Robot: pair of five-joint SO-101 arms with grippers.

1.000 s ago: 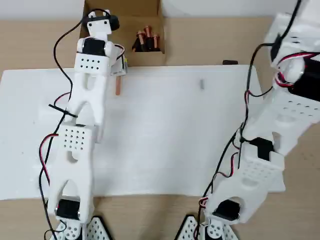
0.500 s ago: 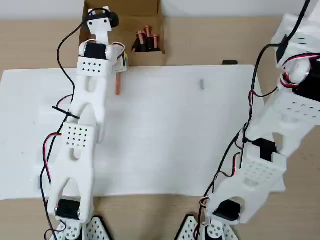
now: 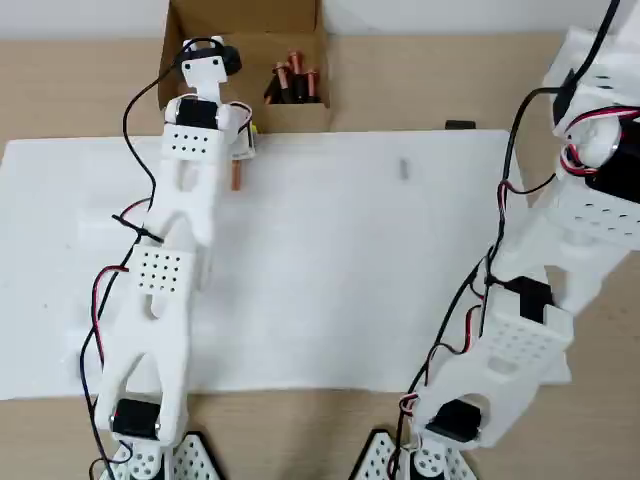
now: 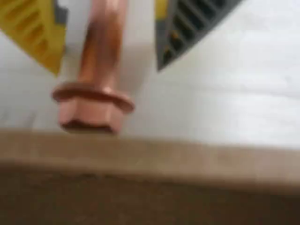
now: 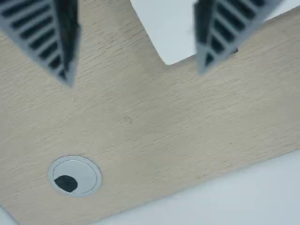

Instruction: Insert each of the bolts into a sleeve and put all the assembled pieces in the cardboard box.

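Left wrist view has my left gripper [image 4: 108, 70] straddling the copper bolt [image 4: 93, 101], jaws parted with a gap on either side of the shank. I judge I grip nothing and the bolt lies loose on the white mat [image 3: 350, 280], head toward the nearby cardboard box [image 3: 180, 25]. My right gripper [image 5: 136, 76] hangs wide open and empty over the wooden table [image 5: 140, 131], probably parked to leave the left arm room.

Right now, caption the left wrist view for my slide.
Copper flanged bolt on the white sheet, framed by the open left hand, head toward the cardboard box.
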